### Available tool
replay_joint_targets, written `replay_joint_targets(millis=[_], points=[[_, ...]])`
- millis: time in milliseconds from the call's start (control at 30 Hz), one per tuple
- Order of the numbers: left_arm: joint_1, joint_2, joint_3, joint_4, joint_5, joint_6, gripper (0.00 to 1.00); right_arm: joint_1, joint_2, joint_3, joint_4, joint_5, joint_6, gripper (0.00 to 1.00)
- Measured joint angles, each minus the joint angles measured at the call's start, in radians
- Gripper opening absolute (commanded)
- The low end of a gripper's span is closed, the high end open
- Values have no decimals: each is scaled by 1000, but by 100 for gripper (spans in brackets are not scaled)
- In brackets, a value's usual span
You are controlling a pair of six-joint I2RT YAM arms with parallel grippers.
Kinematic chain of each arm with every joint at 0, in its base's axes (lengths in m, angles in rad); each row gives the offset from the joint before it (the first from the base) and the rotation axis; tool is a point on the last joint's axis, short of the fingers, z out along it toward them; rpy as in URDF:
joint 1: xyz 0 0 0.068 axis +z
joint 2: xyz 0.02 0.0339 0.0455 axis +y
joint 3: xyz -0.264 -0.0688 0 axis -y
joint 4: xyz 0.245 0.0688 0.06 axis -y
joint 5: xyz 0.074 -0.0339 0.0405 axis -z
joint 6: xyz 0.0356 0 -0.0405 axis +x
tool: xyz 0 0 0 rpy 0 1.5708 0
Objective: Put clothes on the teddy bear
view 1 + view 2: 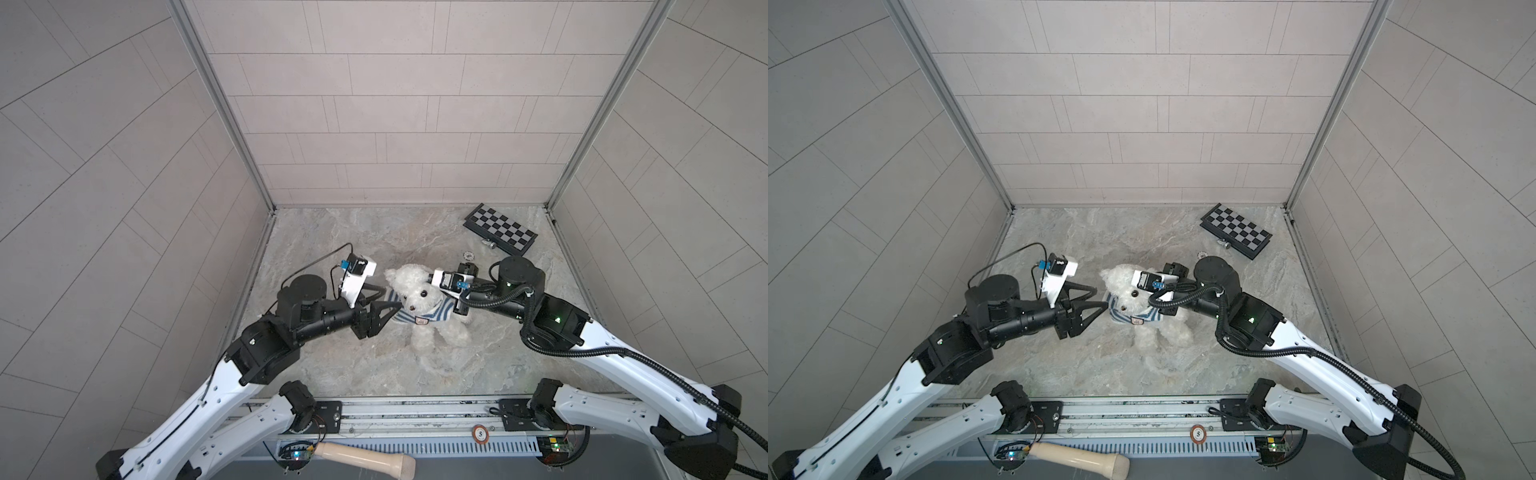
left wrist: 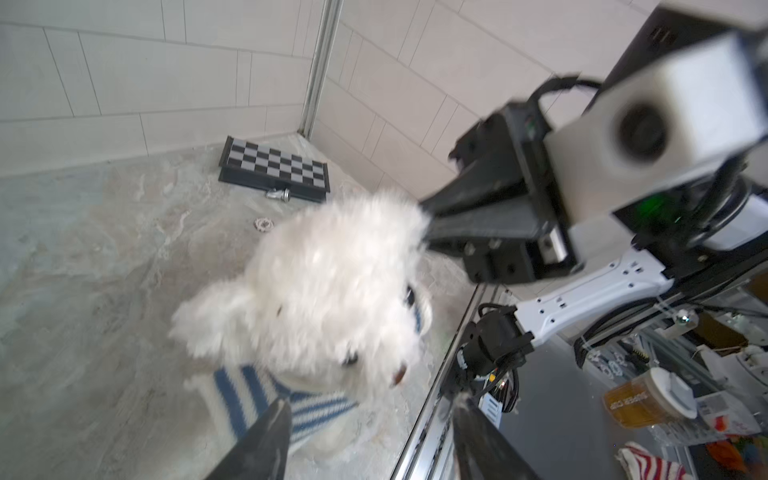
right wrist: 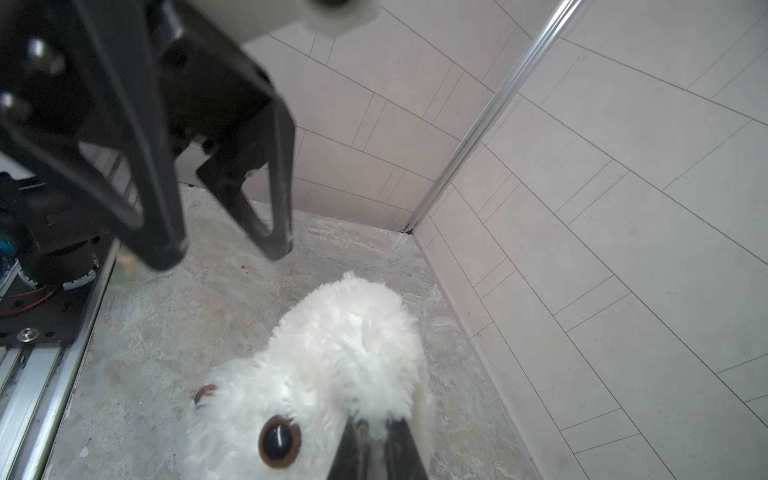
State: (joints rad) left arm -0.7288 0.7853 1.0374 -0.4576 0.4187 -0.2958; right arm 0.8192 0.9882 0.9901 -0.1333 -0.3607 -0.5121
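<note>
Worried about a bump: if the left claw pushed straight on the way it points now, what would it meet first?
Most likely the navy-and-white striped knit shirt worn by the fluffy white plush teddy bear. The open left claw points straight at it, though depth is hard to judge.

I see my left gripper point(image 2: 370, 405) with its jaws spread, close by the blue-and-white striped shirt point(image 2: 245, 388) on the teddy bear point(image 2: 332, 291). The right gripper point(image 2: 428, 220) pinches the fur on the bear's head. A chessboard point(image 2: 274, 166) lies in the far corner.
</note>
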Motion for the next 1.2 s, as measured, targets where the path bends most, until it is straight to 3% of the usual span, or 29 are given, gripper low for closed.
replay_joint_targets(millis=[367, 700, 833, 933, 1067, 1200], points=[[49, 258, 187, -183, 121, 279, 70, -26, 77, 32, -114, -148, -168, 0], [37, 304, 187, -231, 166, 430, 63, -98, 77, 32, -114, -267, -169, 0], [16, 323, 187, -222, 159, 443, 50, -100, 77, 32, -108, -299, -159, 0], [-3, 343, 187, -210, 138, 451, 48, -101, 77, 32, -106, -315, -149, 0], [-13, 363, 187, -201, 120, 452, 34, -103, 77, 32, -106, -324, -140, 0], [-20, 365, 187, -195, 111, 453, 3, -107, 77, 32, -103, -323, -128, 0]])
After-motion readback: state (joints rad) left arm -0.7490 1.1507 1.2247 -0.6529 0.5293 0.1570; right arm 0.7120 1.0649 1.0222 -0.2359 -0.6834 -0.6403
